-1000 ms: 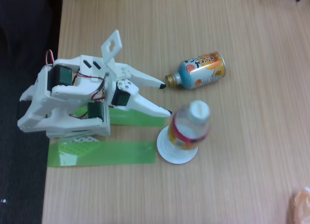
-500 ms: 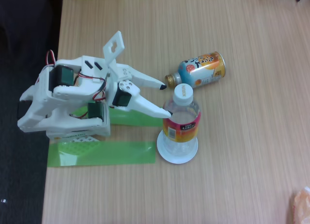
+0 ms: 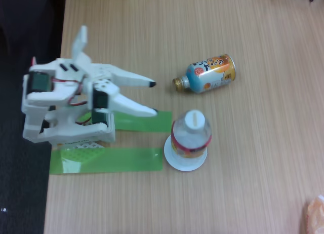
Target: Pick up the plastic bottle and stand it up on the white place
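My gripper [image 3: 154, 98] is spread and empty, its fingertips clear of the plastic bottle [image 3: 191, 134], which lies to their right and a little lower in the fixed view. The bottle stands upright on the white place [image 3: 178, 164], long axis toward the camera, white cap up, clear ribbed body with its pink, yellow and orange label

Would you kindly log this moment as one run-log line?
end effector: open, apart from bottle | plastic bottle: upright on white place | can-shaped bottle: lying on table
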